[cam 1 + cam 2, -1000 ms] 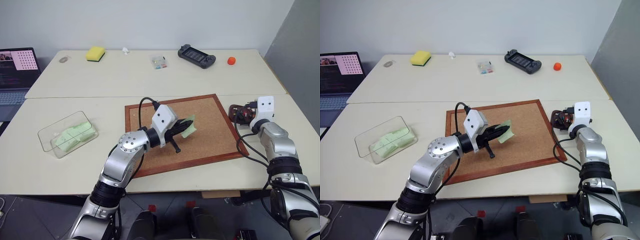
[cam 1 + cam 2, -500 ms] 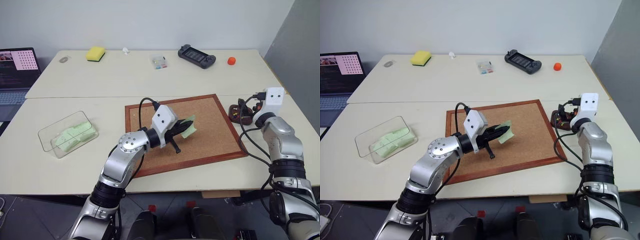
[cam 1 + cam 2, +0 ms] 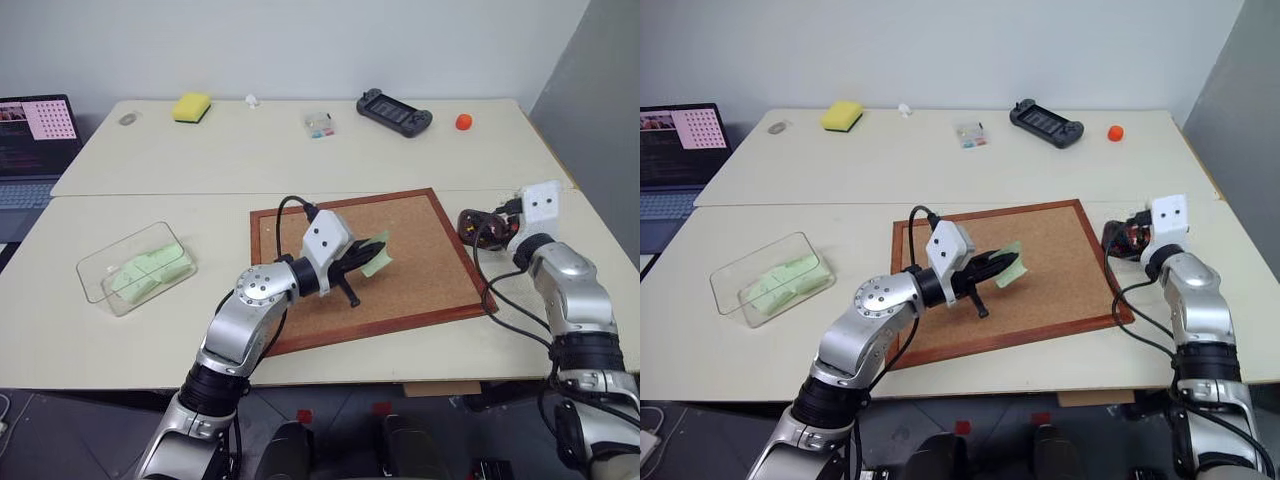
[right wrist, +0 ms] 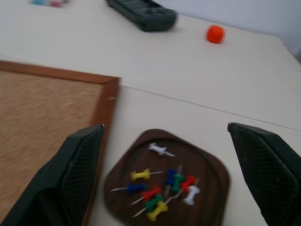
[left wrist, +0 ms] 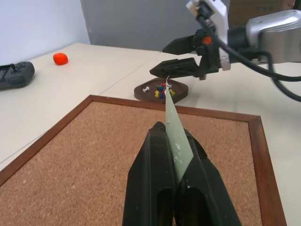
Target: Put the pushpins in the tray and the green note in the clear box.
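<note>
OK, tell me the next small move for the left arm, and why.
Probably carry the green note left toward the clear box. The left pincer is shut on it above the corkboard, and the pushpins already lie in the tray.

The left arm reaches from the lower left of the head views toward the frame's middle, elbow bent, its left gripper [image 3: 372, 255] level with jaws pressed together on the green note [image 5: 175, 136]. The right arm rises along the right edge of the frame, forearm angled up and inward, and the right gripper [image 5: 175, 56] holds level with jaws spread wide apart.
</note>
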`<action>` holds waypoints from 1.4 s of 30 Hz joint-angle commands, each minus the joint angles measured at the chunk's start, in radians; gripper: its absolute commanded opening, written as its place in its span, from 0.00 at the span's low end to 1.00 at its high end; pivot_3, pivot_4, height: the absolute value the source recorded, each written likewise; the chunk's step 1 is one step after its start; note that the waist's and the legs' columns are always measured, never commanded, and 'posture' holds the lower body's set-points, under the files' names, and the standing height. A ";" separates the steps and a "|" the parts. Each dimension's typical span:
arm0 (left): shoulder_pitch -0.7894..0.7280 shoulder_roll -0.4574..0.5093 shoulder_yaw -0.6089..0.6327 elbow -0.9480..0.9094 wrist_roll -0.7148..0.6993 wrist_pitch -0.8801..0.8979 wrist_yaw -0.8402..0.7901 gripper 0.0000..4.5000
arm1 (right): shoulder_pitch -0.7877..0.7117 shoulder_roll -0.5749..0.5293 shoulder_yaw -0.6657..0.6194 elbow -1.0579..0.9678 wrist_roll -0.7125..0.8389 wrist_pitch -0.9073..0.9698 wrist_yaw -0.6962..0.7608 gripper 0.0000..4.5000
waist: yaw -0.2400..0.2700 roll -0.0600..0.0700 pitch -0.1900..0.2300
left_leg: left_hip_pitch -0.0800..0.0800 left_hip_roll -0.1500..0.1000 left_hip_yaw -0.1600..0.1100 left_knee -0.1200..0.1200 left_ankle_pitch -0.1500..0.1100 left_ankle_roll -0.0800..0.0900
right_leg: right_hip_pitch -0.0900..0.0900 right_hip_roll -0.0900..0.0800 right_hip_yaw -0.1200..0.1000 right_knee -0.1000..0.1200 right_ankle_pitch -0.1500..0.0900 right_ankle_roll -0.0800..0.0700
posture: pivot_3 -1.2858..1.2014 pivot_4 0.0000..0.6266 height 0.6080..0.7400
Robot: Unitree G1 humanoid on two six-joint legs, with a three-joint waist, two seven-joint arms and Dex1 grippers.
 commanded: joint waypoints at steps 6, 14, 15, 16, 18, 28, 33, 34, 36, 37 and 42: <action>0.024 0.041 0.059 -0.062 -0.039 0.004 -0.012 0.00 | 0.165 -0.085 -0.005 -0.221 0.066 -0.308 0.279 0.99 | 0.001 0.000 0.000 | 0.001 0.000 -0.001 0.000 0.000 0.000 | 0.001 0.000 -0.001 0.000 0.000 0.000 | 0.52 0.24 1.00; 0.118 0.082 0.227 -0.176 -0.127 0.116 0.075 0.00 | 0.262 -0.058 0.106 -0.539 0.243 -0.222 0.431 0.99 | -0.002 0.000 0.000 | 0.001 0.002 -0.002 0.000 0.000 0.000 | 0.001 0.000 -0.001 0.000 0.000 0.000 | 0.52 0.24 1.00; 0.126 0.089 0.258 -0.191 -0.135 0.130 0.092 0.00 | 0.252 -0.051 0.119 -0.580 0.279 -0.185 0.434 0.99 | -0.002 0.000 0.000 | 0.001 0.002 -0.003 0.000 0.000 0.000 | 0.001 0.000 -0.001 0.000 0.000 0.000 | 0.52 0.24 1.00; 0.137 0.098 0.296 -0.209 -0.140 0.145 0.115 0.00 | 0.237 -0.043 0.133 -0.619 0.321 -0.139 0.435 0.99 | -0.001 0.000 0.000 | 0.001 0.002 -0.004 0.000 0.000 0.000 | 0.001 0.000 -0.001 0.000 0.000 0.000 | 0.52 0.24 1.00; 0.155 0.108 0.379 -0.243 -0.143 0.175 0.182 0.00 | 0.204 -0.031 0.167 -0.672 0.380 -0.068 0.450 0.99 | 0.000 0.000 0.000 | 0.001 0.002 -0.007 0.001 0.000 0.000 | 0.001 0.000 -0.001 0.000 0.000 0.000 | 0.52 0.24 1.00; 0.238 0.071 0.770 -0.368 -0.210 0.342 0.498 0.00 | 0.037 0.077 0.239 -0.736 0.650 0.316 0.350 0.99 | 0.005 -0.001 0.000 | 0.001 0.001 -0.013 0.001 0.000 0.000 | 0.003 0.000 -0.005 0.000 0.000 0.000 | 0.52 0.24 1.00; 0.173 0.036 0.869 -0.278 -0.190 0.344 0.668 0.00 | 0.014 0.128 0.253 -0.715 0.638 0.332 0.354 0.99 | 0.006 -0.002 0.000 | 0.001 0.000 -0.014 0.001 0.000 0.000 | 0.003 0.000 -0.005 0.000 0.000 0.000 | 0.52 0.24 1.00; 0.165 0.030 0.874 -0.268 -0.192 0.344 0.686 0.00 | 0.013 0.132 0.254 -0.714 0.633 0.333 0.354 0.99 | 0.008 -0.002 0.000 | 0.001 0.000 -0.014 0.001 0.000 0.000 | 0.003 0.000 -0.005 -0.001 0.000 0.000 | 0.52 0.24 1.00; 0.167 0.016 0.877 -0.249 -0.186 0.333 0.709 0.00 | 0.012 0.139 0.253 -0.712 0.625 0.334 0.354 0.99 | 0.007 -0.003 0.000 | 0.001 0.000 -0.014 0.001 0.000 0.000 | 0.003 -0.001 -0.006 -0.001 0.000 0.000 | 0.52 0.24 1.00; 0.170 0.015 0.876 -0.245 -0.187 0.327 0.712 0.00 | 0.013 0.140 0.252 -0.712 0.621 0.334 0.355 0.99 | 0.007 -0.003 0.000 | 0.001 0.000 -0.013 0.001 0.000 0.000 | 0.003 -0.001 -0.005 -0.001 0.000 0.000 | 0.52 0.24 1.00; 0.150 -0.013 0.951 -0.186 -0.216 0.304 0.793 0.00 | 0.022 0.137 0.249 -0.709 0.594 0.323 0.360 0.99 | 0.006 -0.003 0.000 | 0.001 0.001 -0.013 0.001 0.000 0.000 | 0.002 0.000 -0.006 0.000 0.000 0.000 | 0.52 0.24 1.00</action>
